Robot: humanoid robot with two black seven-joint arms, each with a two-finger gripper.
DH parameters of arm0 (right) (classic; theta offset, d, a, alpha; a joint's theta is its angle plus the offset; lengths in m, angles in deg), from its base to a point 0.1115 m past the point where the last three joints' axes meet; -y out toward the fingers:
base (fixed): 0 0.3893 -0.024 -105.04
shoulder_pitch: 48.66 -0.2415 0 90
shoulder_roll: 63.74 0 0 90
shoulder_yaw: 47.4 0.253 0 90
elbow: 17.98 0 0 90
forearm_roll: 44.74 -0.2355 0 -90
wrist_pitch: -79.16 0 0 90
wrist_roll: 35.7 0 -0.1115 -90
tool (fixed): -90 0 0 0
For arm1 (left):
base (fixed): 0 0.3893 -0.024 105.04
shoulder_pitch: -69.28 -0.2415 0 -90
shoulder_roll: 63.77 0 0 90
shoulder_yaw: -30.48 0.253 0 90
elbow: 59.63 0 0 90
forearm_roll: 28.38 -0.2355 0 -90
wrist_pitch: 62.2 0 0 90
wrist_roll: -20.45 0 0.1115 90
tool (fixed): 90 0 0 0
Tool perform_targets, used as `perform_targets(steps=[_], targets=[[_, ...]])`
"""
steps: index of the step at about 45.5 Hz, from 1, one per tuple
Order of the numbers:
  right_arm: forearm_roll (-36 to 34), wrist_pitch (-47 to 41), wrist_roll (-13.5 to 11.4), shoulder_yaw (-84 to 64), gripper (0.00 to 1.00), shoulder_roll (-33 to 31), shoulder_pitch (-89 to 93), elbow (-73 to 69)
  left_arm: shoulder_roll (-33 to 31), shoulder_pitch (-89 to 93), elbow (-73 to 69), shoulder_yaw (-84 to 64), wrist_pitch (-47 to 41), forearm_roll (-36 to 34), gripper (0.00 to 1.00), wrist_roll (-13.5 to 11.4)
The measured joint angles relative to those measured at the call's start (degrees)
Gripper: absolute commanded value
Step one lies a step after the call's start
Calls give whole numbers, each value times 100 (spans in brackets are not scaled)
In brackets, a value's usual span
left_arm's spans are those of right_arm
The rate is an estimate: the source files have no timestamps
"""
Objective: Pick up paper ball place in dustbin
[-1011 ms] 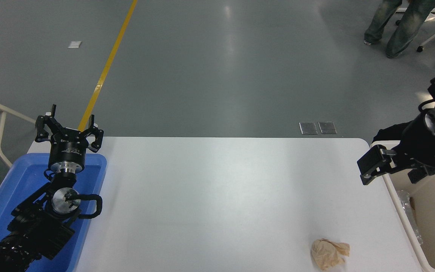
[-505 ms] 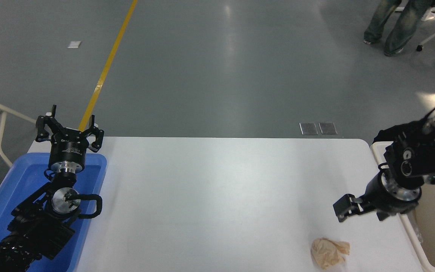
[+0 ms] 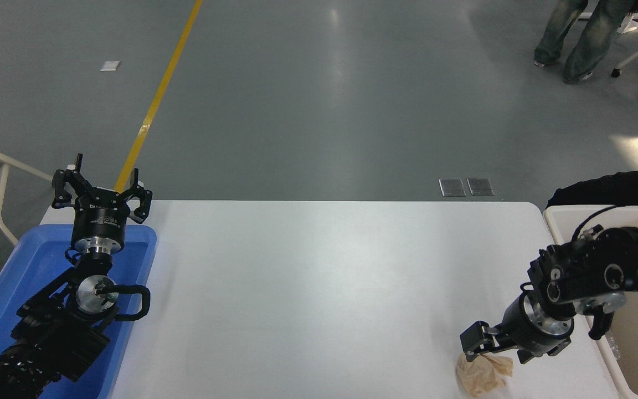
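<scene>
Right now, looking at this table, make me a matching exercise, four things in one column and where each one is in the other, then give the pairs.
Things:
1. paper ball
2. dustbin
3. blue tray
4. right gripper

Places:
A. table's left end, under the parked left gripper
B. off the table's right end
C. just above the paper ball
D. table's near right corner

Pairs: 1-D, 2-B, 3-A, 4-C

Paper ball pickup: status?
Right gripper directly over paper ball, grip unconfirmed. Ball on table, not lifted. Left gripper parked open over blue tray. Dustbin at right, path clear.
</scene>
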Motion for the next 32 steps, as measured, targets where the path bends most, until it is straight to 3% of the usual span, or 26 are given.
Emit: perform_targets(steps=[15,18,21,24,26,29,32], targets=[[152,246,-9,126,97,143,405,385,0,-1,0,5,0,-4,99,0],[186,272,-8,135,85,153,444,430,0,-1,0,6,0,-5,99,0],[214,287,-6,138,80,160,479,462,0,-1,0,7,0,-5,99,0],[229,302,3,142,58,165,509,485,0,-1,0,7,0,-5,99,0],[237,307,9,144,50,169,528,496,0,-1,0,7,0,-5,99,0],[247,316,18,145,41,179,556,511,0,-1,0,7,0,-5,99,0],[254,325,27,147,39,210,596,522,0,-1,0,7,0,-5,99,0]])
